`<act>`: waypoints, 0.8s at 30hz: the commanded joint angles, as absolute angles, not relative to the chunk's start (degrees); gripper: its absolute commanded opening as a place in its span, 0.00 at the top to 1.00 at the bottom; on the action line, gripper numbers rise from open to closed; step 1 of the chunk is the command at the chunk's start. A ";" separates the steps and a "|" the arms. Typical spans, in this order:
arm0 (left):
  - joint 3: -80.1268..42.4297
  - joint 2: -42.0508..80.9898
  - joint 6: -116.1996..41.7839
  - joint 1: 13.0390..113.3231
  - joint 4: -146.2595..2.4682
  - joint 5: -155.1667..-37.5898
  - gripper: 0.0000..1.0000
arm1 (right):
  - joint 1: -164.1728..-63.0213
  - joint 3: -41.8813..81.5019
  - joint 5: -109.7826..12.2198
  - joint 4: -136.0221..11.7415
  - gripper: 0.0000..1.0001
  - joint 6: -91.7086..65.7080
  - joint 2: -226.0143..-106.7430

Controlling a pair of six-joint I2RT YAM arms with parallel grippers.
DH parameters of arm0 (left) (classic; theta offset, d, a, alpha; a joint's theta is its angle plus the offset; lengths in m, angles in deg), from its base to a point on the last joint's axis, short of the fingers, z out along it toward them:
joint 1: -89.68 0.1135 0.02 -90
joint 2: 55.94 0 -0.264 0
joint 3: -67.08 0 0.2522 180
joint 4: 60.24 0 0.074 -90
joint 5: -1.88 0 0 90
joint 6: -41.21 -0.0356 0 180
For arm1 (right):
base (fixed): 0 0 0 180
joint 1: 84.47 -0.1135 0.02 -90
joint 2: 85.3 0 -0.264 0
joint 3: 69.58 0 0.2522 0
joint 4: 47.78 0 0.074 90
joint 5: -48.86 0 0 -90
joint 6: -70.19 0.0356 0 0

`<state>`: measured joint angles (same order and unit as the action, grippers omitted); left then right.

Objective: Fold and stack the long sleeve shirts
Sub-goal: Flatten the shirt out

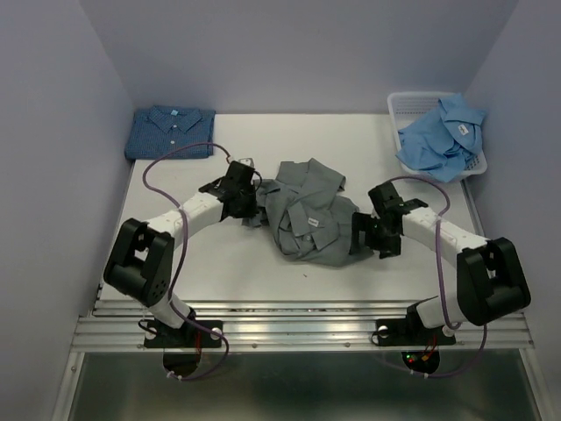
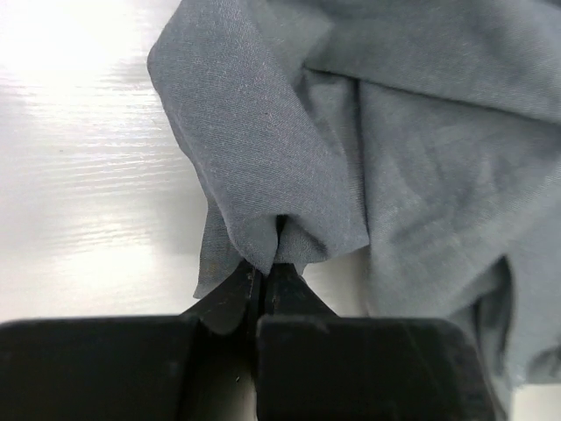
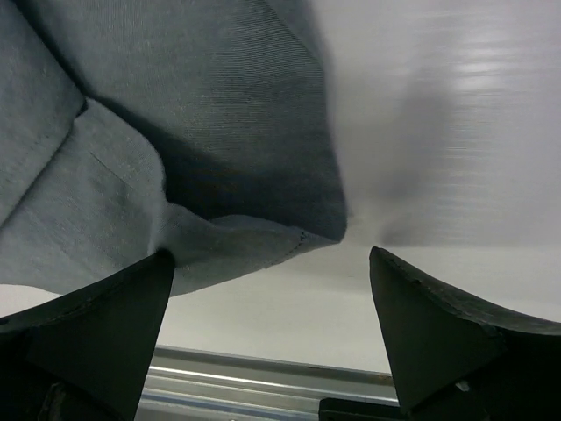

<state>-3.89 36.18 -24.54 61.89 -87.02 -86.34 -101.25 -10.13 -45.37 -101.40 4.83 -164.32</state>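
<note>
While the left gripper point(image 2: 265, 267) pinches only a thin fold of the grey shirt point(image 2: 421, 132), a pull may slip it free; the right gripper point(image 3: 270, 256) gapes wide, holding nothing.

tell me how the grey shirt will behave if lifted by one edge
Probably floppy: the grey shirt lies crumpled in soft folds, so it should drape. The left gripper pinches only a thin edge, which might slip out.
</note>
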 commanded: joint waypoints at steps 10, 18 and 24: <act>-8.72 17.11 -24.79 61.56 -92.72 -80.12 1.00 | -106.88 0.06 -34.74 -91.88 0.99 6.47 -160.90; -18.90 4.54 -27.08 61.56 -91.32 -70.21 1.00 | -106.88 16.74 -20.77 -79.40 0.99 0.94 -148.76; -23.05 -7.49 -31.99 61.64 -83.85 -66.94 1.00 | -106.88 25.73 -12.85 -71.14 0.99 -7.58 -143.22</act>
